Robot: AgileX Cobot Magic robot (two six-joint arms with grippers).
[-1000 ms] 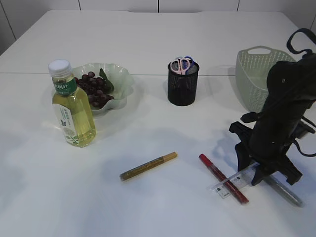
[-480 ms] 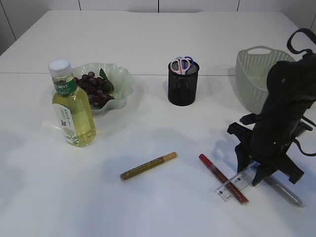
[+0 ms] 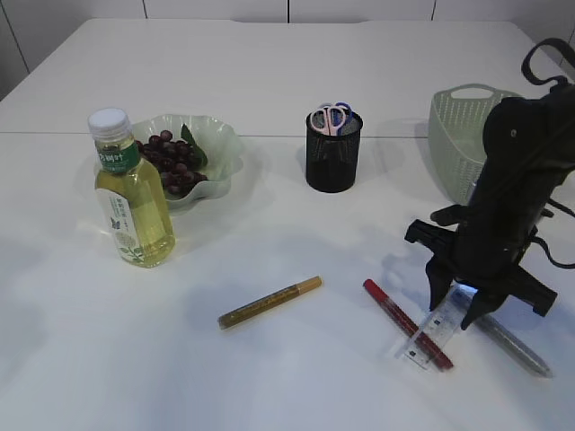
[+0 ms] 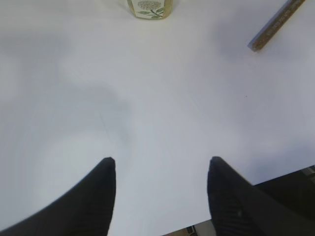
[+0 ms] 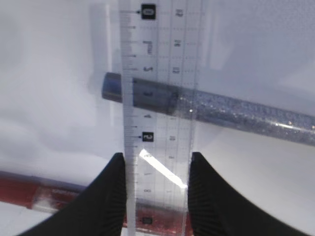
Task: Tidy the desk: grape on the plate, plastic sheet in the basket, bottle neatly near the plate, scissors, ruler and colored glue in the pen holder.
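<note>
My right gripper (image 3: 456, 307) is shut on the clear ruler (image 3: 431, 337). The jaws press both long edges (image 5: 160, 113), and the ruler's far end hangs low over the red glue pen (image 3: 402, 323). The silver glue pen (image 3: 514, 343) lies under the ruler (image 5: 236, 110). The gold glue pen (image 3: 269, 303) lies mid-table. The scissors (image 3: 331, 117) stand in the black pen holder (image 3: 333, 157). The grapes (image 3: 171, 162) are on the green plate (image 3: 225, 144), with the bottle (image 3: 133, 202) upright beside it. My left gripper (image 4: 160, 164) is open and empty over bare table. I see no plastic sheet.
The green basket (image 3: 463, 135) stands at the back right, just behind my right arm. In the left wrist view the bottle's base (image 4: 150, 7) and the gold glue pen (image 4: 275, 24) lie far ahead, and the table's front edge (image 4: 236, 223) is near the fingers.
My right gripper has risen a little with the ruler, whose held end has come up off the table. Nothing else has moved.
</note>
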